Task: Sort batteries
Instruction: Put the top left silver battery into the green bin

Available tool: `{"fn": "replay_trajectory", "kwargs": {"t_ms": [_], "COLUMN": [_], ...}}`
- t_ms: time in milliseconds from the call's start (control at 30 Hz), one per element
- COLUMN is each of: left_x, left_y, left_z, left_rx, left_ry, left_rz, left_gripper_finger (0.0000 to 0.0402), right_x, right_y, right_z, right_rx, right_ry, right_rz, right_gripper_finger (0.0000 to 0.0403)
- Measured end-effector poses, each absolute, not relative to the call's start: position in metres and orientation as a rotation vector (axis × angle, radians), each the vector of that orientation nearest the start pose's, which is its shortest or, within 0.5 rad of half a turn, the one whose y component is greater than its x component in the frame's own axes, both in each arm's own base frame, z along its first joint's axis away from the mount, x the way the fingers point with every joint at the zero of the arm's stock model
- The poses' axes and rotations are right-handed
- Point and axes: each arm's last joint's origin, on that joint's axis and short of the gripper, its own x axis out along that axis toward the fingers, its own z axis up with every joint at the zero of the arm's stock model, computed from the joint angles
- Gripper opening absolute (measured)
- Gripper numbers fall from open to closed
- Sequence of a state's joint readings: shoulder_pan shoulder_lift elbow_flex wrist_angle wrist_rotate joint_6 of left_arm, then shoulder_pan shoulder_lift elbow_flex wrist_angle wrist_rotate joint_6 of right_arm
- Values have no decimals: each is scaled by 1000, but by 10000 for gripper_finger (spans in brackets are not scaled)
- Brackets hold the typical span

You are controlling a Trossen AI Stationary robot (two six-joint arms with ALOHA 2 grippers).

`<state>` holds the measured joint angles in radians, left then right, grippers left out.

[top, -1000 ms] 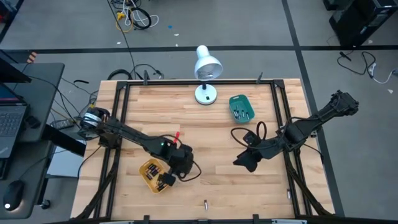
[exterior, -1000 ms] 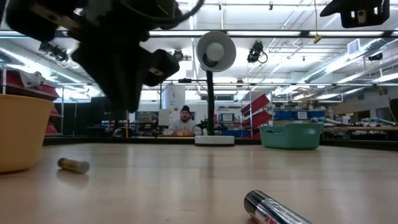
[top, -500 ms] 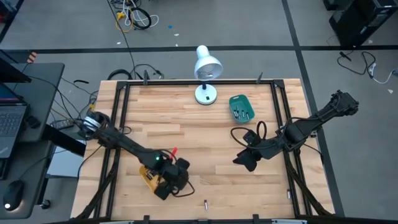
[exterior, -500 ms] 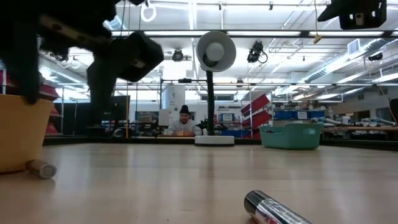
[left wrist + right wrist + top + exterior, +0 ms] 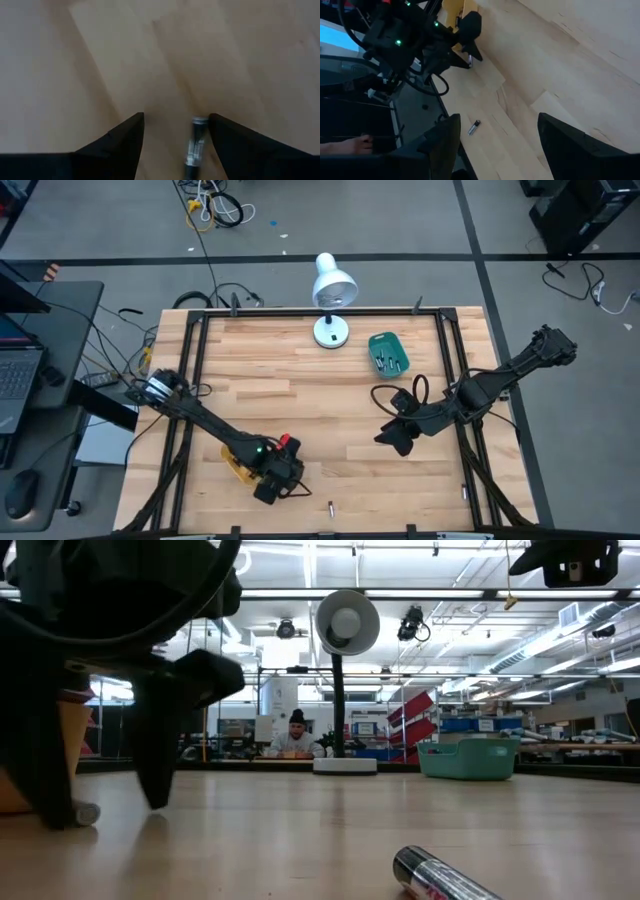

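A small silvery battery (image 5: 196,145) lies on the wooden table near its front edge, beside the yellow tray (image 5: 238,464). My left gripper (image 5: 176,116) is open and points steeply down, one finger on each side of that battery (image 5: 86,812), and I see no contact. Another battery (image 5: 331,506) lies by the front edge, large in the low view's foreground (image 5: 440,880). The teal tray (image 5: 388,352) at the back holds several batteries. My right gripper (image 5: 396,438) hangs open above the table's right half, holding nothing.
A white desk lamp (image 5: 332,290) stands at the middle of the far edge, next to the teal tray (image 5: 470,755). My left arm hides most of the yellow tray (image 5: 452,10). Bare wood lies between the two arms. A person sits in the room beyond the table.
My left gripper has moved from beside the yellow tray toward the table's near edge and down to the tabletop. Its fingers have opened wide and now straddle the battery beside the tray. That battery has rolled a little along the table. My right arm has kept still.
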<state>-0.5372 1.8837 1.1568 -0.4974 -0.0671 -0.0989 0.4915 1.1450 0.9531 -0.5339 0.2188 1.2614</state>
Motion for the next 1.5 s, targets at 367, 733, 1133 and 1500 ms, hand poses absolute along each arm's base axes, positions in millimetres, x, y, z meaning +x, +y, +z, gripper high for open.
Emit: {"fn": "replay_trajectory", "kwargs": {"t_ms": [367,733,1133,1500], "left_x": [306,307,332,395], "left_y": [-183,-181,-180,-123], "left_z": [145,146,168,209], "left_rx": [238,235,192,101], "left_ry": [1218,1219,1066,651], "left_rz": [-361,-352,-246,5], "left_gripper_finger": [142,33,42,42], "right_x": [210,210,207,182], "right_y": [105,105,104,117], "right_z": [292,292,289,276], "right_rx": [940,919,905,856], "right_ry": [732,732,790,1089], "right_rz": [-195,-189,-200,-180], "right_gripper_finger": [251,251,251,251]}}
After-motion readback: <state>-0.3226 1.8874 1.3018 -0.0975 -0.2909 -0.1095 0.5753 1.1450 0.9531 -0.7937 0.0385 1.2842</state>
